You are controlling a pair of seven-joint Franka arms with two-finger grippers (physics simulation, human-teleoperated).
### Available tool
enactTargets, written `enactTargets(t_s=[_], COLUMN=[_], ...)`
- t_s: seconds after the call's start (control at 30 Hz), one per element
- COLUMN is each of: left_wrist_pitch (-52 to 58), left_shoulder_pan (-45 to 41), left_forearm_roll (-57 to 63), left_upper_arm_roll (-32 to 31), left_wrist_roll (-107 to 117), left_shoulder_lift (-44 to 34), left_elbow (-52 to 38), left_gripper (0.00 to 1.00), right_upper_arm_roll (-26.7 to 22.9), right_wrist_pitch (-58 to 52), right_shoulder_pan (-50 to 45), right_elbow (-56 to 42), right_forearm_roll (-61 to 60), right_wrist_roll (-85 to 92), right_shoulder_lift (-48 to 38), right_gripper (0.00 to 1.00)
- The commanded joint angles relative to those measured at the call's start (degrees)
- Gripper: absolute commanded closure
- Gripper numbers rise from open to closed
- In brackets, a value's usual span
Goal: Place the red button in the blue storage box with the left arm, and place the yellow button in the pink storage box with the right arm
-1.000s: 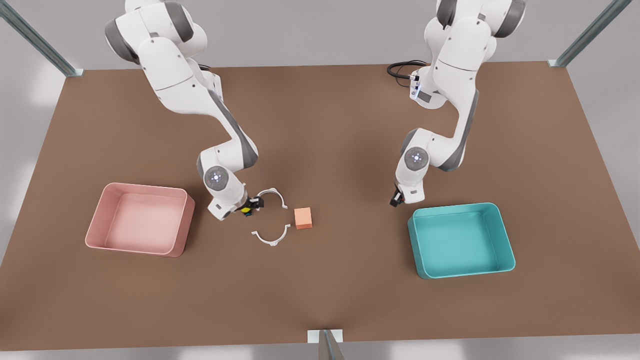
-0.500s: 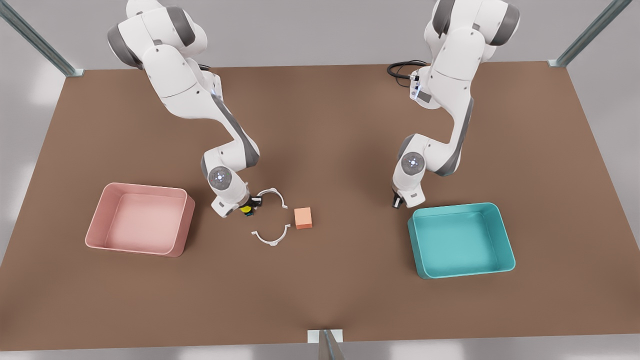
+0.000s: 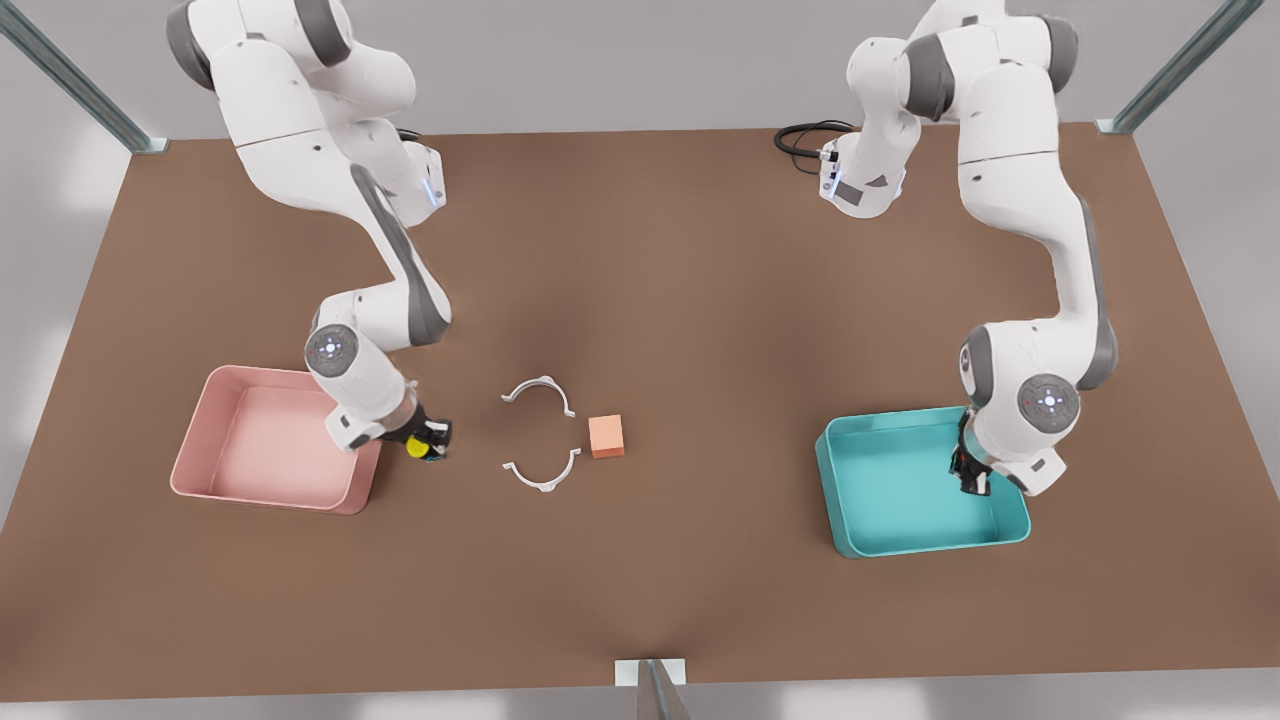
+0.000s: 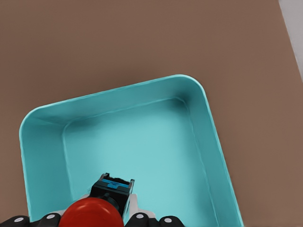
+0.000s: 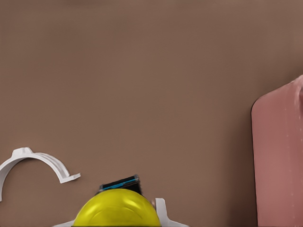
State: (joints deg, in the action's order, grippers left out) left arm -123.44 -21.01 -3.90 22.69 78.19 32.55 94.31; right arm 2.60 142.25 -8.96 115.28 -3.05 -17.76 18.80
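Red button [image 4: 91, 215] sits clamped in my left claw [image 3: 972, 482] over the blue storage box [image 3: 838, 492]; yellow button [image 3: 417, 447] is pinched in my right claw [image 3: 428, 443] just beside the pink storage box [image 3: 190, 470] — not yet over it; letting go now would drop it on the surface [image 3: 700, 300], or it could clip the rim. Both caps face their wrist cameras, each button's long axis running along its claw.
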Motion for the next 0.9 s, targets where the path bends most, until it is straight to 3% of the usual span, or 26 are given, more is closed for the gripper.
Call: enactTargets(t_s=[0.0, 0.03, 0.07, 0.2, 0.27, 0.3, 0.37, 0.4, 0.47, 0.5, 0.53, 0.6, 0.87], left_wrist_pitch=[3.5, 3.3, 2.7, 6.7, 20.3, 28.4, 31.8, 34.1, 36.2, 36.2, 36.3, 37.1, 37.0], left_shoulder_pan=[0.2, 0.1, 0.0, 0.1, -0.3, -0.5, 12.0, 16.0, 15.8, 15.8, 15.8, 15.8, 15.7], left_forearm_roll=[-2.3, -2.3, -2.3, -2.3, -2.3, -1.6, 2.6, 4.2, 4.7, 4.6, 4.6, 4.6, 4.7], left_upper_arm_roll=[-1.1, -1.3, -2.0, -2.0, -2.0, -2.1, -18.4, -22.9, -22.8, -22.8, -22.8, -22.8, -22.8], left_wrist_roll=[-30.9, -31.1, -31.0, -40.9, -63.8, -64.7, -72.8, -80.0, -79.9, -79.9, -79.9, -80.3, -80.3], left_shoulder_lift=[2.9, 3.7, 4.2, 1.2, -6.4, -7.8, -18.0, -21.6, -22.9, -22.9, -22.9, -22.9, -22.8], left_elbow=[-1.9, -1.9, -1.9, -2.5, -7.5, -14.4, -14.3, -14.2, -14.6, -14.6, -14.6, -14.6, -14.6], left_gripper=[0.61, 0.4, 0.0, 0.0, 0.0, 0.0, 0.0, 0.0, 0.0, 0.0, 0.0, 0.0, 0.0], right_upper_arm_roll=[0.1, 1.4, 1.3, 0.7, -0.3, -0.6, -0.6, -0.6, -0.6, -0.7, -4.5, -5.7, -6.5], right_wrist_pitch=[-7.7, -8.2, -9.1, -11.9, -15.7, -17.4, -20.2, -20.7, -21.1, -21.1, -29.2, -42.7, -48.7], right_shoulder_pan=[3.9, 7.5, 9.8, 15.2, 17.5, 17.6, 18.2, 18.6, 18.2, 17.5, 11.2, 6.6, 5.8], right_elbow=[-1.2, -1.4, -1.4, -2.2, -2.2, -1.7, -0.6, 0.3, -0.7, -2.8, -12.6, -28.4, -35.5], right_forearm_roll=[0.2, 0.2, 0.2, 0.1, 0.1, 0.1, 0.0, 0.0, -0.2, -0.2, -0.2, 2.8, 3.1], right_wrist_roll=[18.2, 21.2, 24.8, 33.7, 37.0, 36.8, 36.7, 36.7, 35.9, 35.3, 30.2, 21.3, 20.0], right_shoulder_lift=[-1.0, -1.2, -1.3, -2.2, -2.7, -3.4, -3.5, -3.4, -3.3, -4.1, -5.5, -5.3, -1.2], right_gripper=[0.45, 0.45, 0.45, 0.46, 0.46, 0.46, 0.46, 0.45, 0.13, 0.02, 0.0, 0.0, 0.0])
